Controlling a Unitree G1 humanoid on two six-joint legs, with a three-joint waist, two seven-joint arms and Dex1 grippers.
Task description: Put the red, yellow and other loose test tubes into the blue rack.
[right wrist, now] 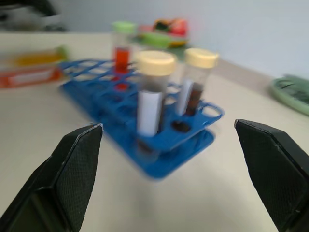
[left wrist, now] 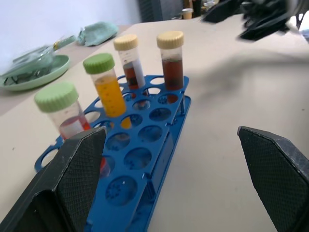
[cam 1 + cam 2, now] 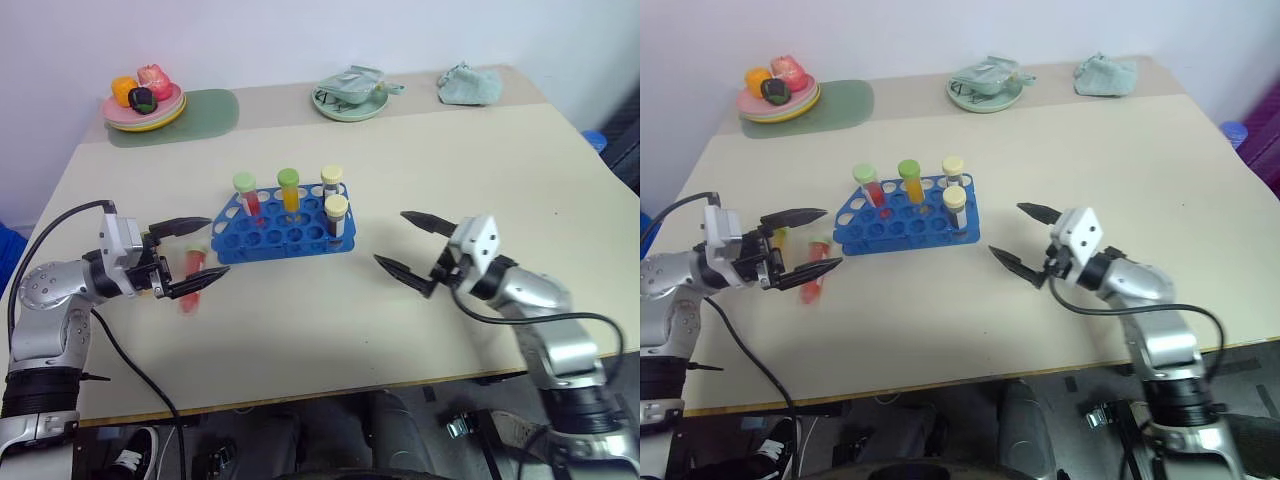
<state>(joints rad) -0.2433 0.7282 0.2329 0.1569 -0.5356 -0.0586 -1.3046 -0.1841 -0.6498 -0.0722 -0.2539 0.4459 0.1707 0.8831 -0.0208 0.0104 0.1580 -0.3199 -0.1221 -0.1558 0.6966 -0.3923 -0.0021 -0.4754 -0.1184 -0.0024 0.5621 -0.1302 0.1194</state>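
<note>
Both jaws gaping wide, gripping nothing: left gripper (image 3: 190, 256) hovering mid-left over a red tube (image 3: 192, 268); right gripper (image 3: 412, 248) mid-right beside the blue rack (image 3: 283, 232).

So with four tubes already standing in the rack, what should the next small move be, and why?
Probably lower the left gripper onto the loose red tube lying on the table beside the blue rack. Its jaws stand open right over that tube, while the right gripper is open, empty and farther away.
</note>
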